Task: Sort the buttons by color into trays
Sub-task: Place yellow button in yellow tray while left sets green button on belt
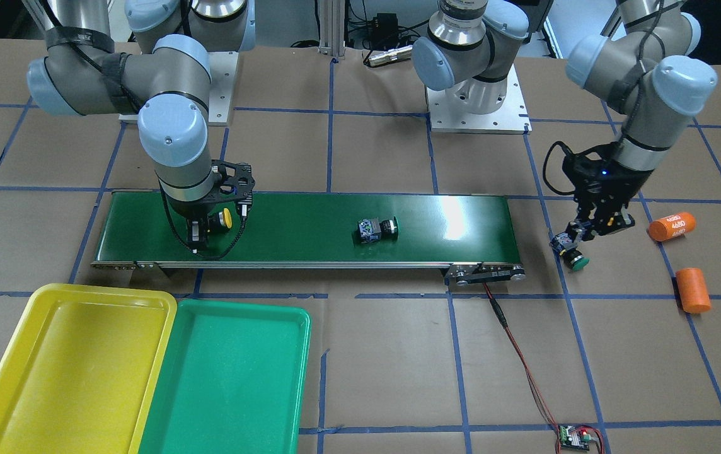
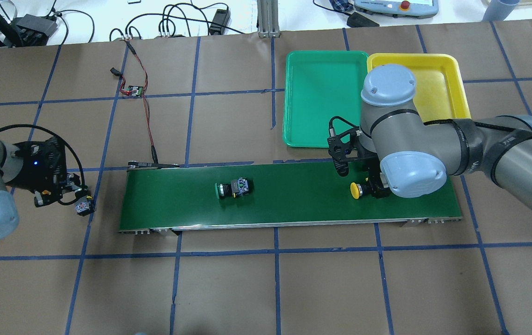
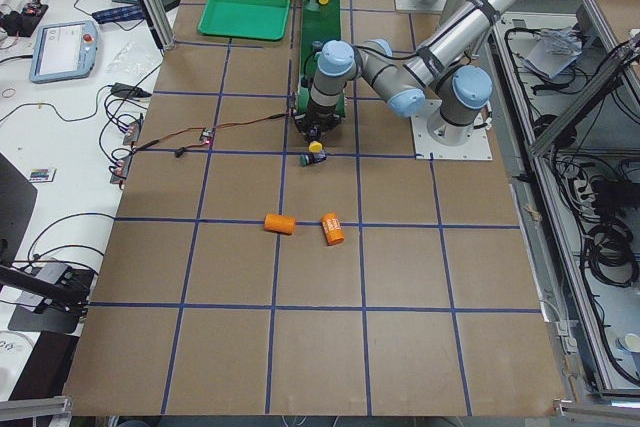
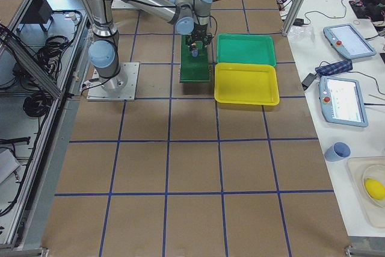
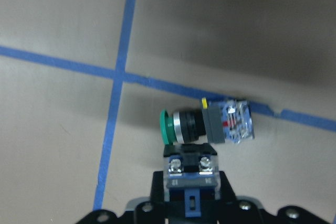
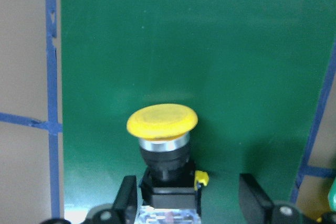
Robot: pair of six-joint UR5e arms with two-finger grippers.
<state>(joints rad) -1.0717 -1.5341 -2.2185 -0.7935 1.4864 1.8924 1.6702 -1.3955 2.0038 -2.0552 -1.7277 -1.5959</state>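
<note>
One button (image 2: 233, 188) lies midway along the belt (image 2: 294, 204), a second button (image 2: 356, 190) at its end nearest the touching trays (image 2: 322, 97)

We see a robotics lab: robot arms (image 1: 171, 145) bolted to a table (image 2: 247, 288) papered brown and gridded with blue tape (image 2: 275, 279), teach pendants (image 4: 346, 40) and tangled cables (image 2: 177, 18) on a white bench (image 4: 361, 154) along the table's far edge, aluminium posts (image 4: 293, 1) beside it.

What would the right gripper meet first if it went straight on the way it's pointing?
Probably the yellow button, lying on the conveyor belt between the open fingers of the right gripper. The fingers straddle it, so their tips may reach the belt first; depth is unclear.
</note>
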